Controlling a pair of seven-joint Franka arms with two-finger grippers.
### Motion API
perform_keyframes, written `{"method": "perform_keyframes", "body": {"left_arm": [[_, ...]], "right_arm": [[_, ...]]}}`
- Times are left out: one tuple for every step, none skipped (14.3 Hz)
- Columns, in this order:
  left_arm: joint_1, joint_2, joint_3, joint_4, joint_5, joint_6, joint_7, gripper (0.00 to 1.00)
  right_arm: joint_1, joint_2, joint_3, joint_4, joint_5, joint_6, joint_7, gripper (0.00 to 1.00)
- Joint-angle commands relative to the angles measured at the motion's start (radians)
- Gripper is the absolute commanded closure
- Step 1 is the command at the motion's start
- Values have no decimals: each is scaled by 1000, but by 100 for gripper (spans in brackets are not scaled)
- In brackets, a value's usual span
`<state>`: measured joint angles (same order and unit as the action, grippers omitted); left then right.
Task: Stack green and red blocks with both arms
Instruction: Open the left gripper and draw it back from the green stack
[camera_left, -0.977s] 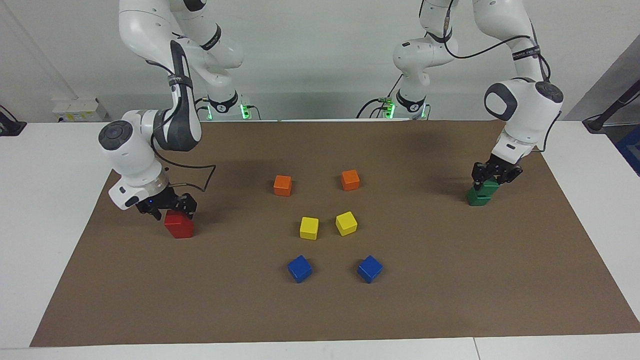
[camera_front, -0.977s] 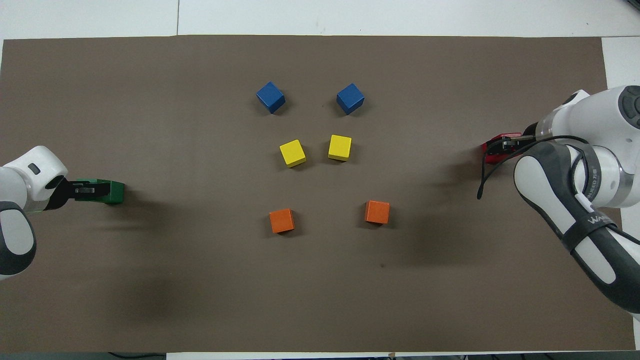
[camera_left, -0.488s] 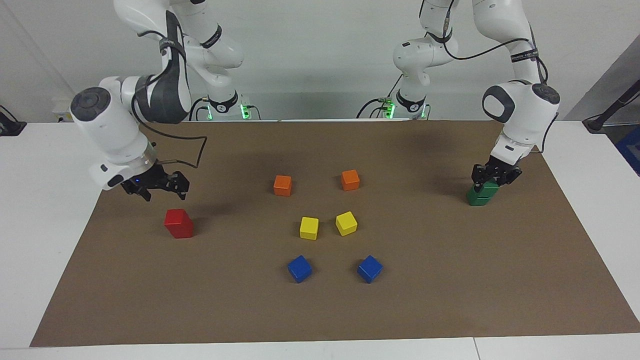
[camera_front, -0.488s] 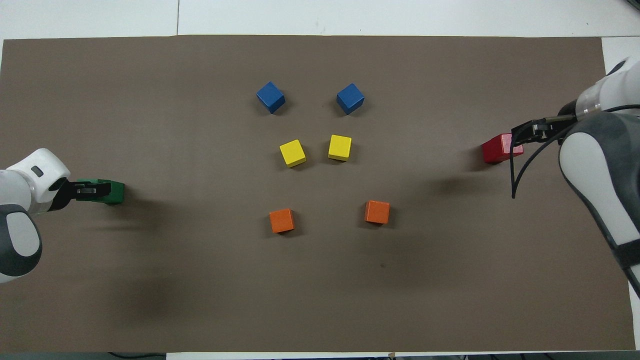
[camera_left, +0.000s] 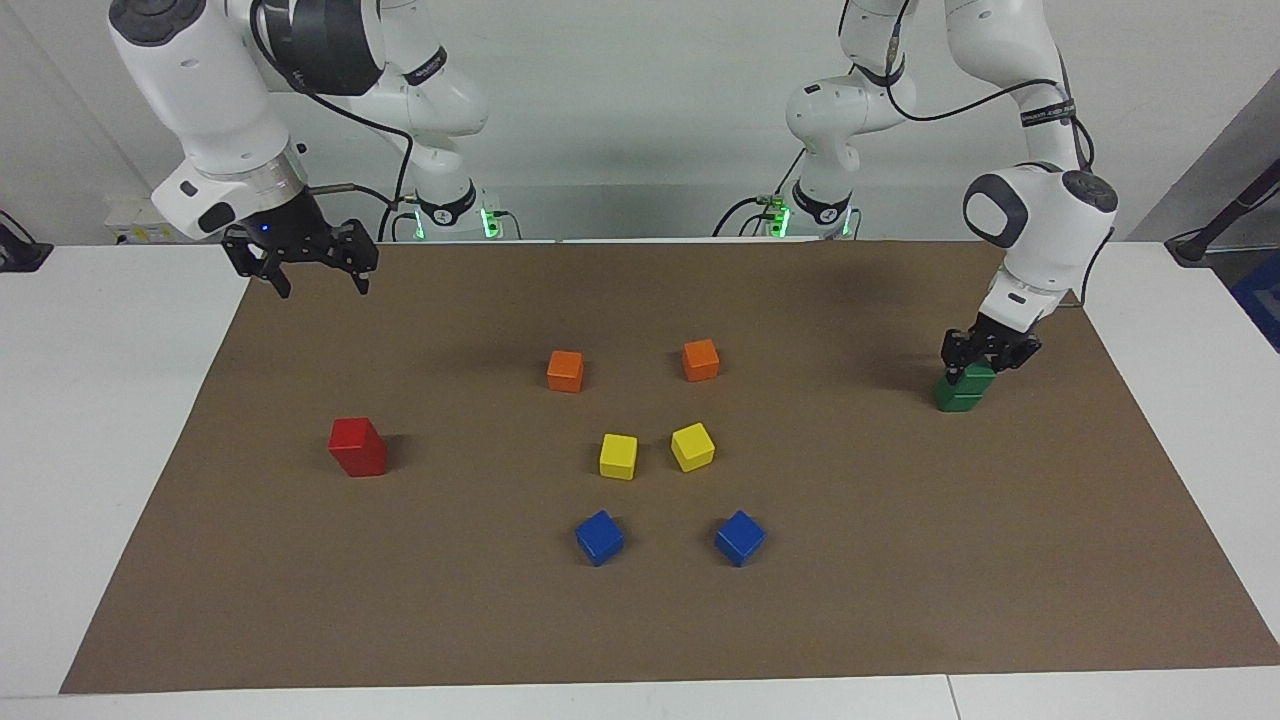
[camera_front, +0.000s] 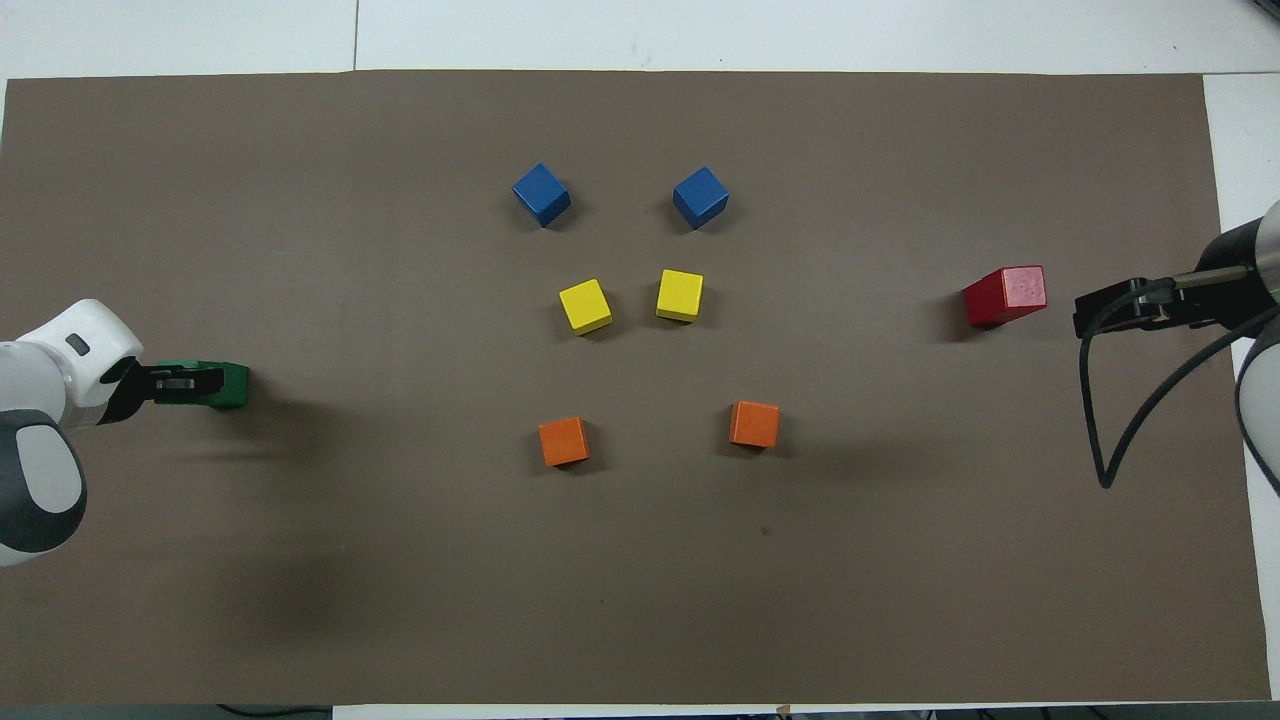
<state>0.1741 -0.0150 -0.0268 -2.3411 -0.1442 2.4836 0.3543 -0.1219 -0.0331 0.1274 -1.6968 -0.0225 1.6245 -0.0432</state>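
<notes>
Two dark green blocks stand stacked near the left arm's end of the mat, also seen in the overhead view. My left gripper is still closed on the top of the upper green block. A red stack, taller than one cube, stands free toward the right arm's end and shows from above. My right gripper is open, empty and raised high over the right arm's end of the mat, clear of the red stack.
In the middle of the brown mat lie two orange cubes, two yellow cubes and two blue cubes. White table borders the mat.
My right gripper has let go of the red stack, lifted and drawn back toward its base. My left gripper has kept still at the green stack. The blocks have stayed put.
</notes>
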Motion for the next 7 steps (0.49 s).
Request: {"method": "perform_keyframes", "body": {"left_arm": [[2, 6, -5, -14, -26, 44, 38, 35], [4, 6, -4, -10, -26, 44, 48, 0], [5, 7, -4, -7, -26, 44, 54, 0], [5, 7, -4, -1, -26, 40, 60, 0], [7, 7, -4, 3, -26, 35, 67, 0], [7, 9, -4, 8, -25, 32, 71, 0], [5, 9, -4, 9, -24, 31, 71, 0]], "right_arm": [[-7, 13, 3, 16, -2, -29, -15, 0], [-8, 12, 3, 16, -2, -34, -15, 0], [-13, 10, 3, 16, -2, -44, -15, 0], [-15, 10, 3, 16, -2, -52, -14, 0], [-15, 9, 1, 16, -2, -55, -14, 0], [-15, 7, 3, 9, -2, -55, -14, 0], [-13, 6, 3, 0, -2, -52, -12, 0]]}}
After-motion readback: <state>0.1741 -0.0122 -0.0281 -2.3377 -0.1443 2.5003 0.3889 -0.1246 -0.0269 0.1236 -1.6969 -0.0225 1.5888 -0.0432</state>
